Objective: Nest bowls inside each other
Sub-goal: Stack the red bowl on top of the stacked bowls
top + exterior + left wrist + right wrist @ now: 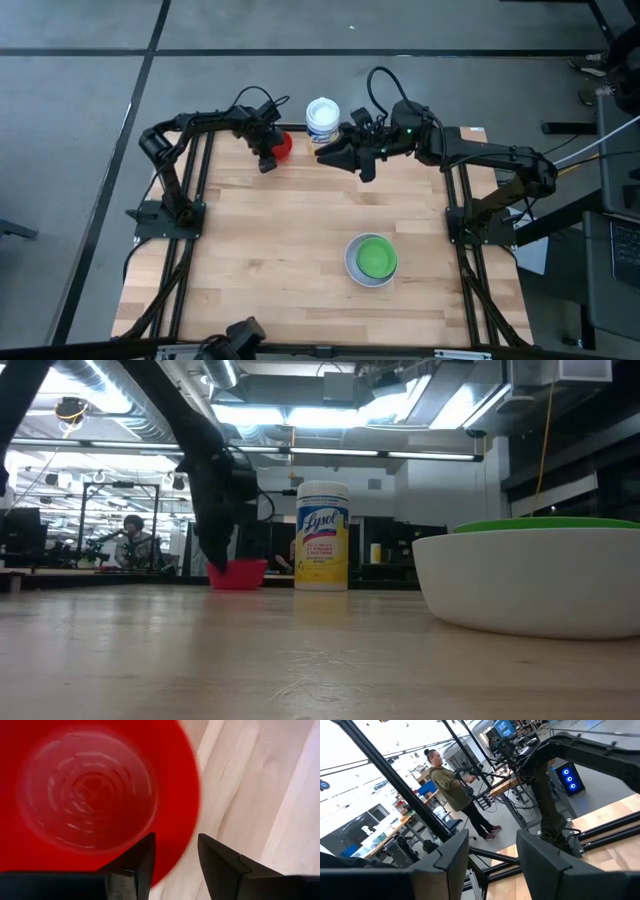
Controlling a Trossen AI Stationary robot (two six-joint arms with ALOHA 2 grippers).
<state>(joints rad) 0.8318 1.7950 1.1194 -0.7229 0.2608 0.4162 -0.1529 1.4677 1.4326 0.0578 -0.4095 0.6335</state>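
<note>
A red bowl [283, 146] stands upright on its base at the table's far left, also seen in the low view [238, 573]. My left gripper [175, 840] points steeply down over its near rim, open. One finger is above the bowl's inside and the other is outside over the wood. I cannot see it touch the bowl. A green bowl [376, 257] sits nested in a white bowl [350, 262] at the near right. My right gripper [492, 835] hangs level and open high over the far middle [328, 155], with nothing between its fingers.
A white tub with a yellow label [322, 120] stands at the far edge between the two arms [322, 535]. Bare wood lies across the table's middle and near left. People show in the room beyond the table [452, 785].
</note>
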